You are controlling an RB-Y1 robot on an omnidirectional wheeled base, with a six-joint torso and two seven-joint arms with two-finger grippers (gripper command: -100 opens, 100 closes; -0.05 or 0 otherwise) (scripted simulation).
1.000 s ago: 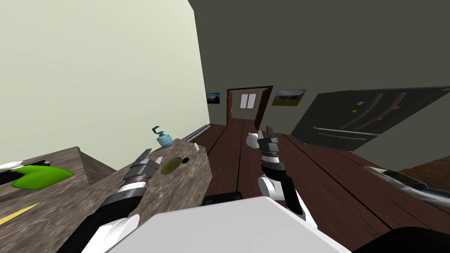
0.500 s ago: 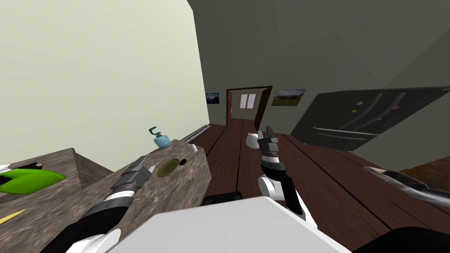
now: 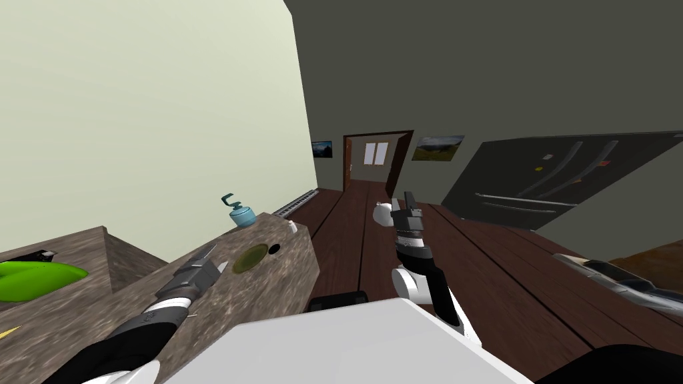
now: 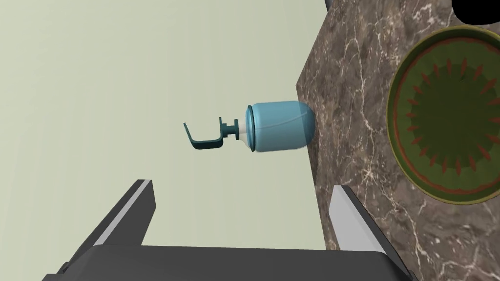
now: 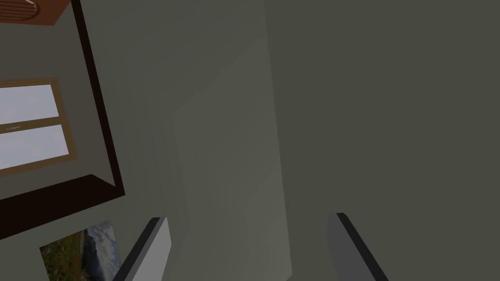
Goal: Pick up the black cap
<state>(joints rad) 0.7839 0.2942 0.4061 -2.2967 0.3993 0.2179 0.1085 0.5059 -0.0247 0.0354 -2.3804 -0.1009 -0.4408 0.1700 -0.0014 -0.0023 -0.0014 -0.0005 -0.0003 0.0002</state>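
Note:
The black cap (image 3: 274, 249) is a small dark disc lying on the brown marbled counter (image 3: 280, 280), just beyond a green plate (image 3: 250, 258). In the left wrist view the cap (image 4: 476, 10) shows as a black patch past the plate (image 4: 447, 114). My left gripper (image 3: 207, 257) hovers over the counter short of the plate, open and empty (image 4: 241, 188). It points at a blue pump bottle (image 4: 278, 126) rather than the cap. My right gripper (image 3: 408, 200) is held up over the floor, open (image 5: 249, 217) and empty.
The blue pump bottle (image 3: 241, 215) stands at the counter's far edge by the pale wall, and a small white item (image 3: 291, 227) sits near the corner. A bright green object (image 3: 33, 277) lies on the counter far left. A dark fridge (image 3: 553, 180) stands right, a doorway (image 3: 373, 157) ahead.
My left gripper has drawn back along the counter, away from the plate and cap. The counter and its things have slid slightly left in the head view. The right arm is unchanged.

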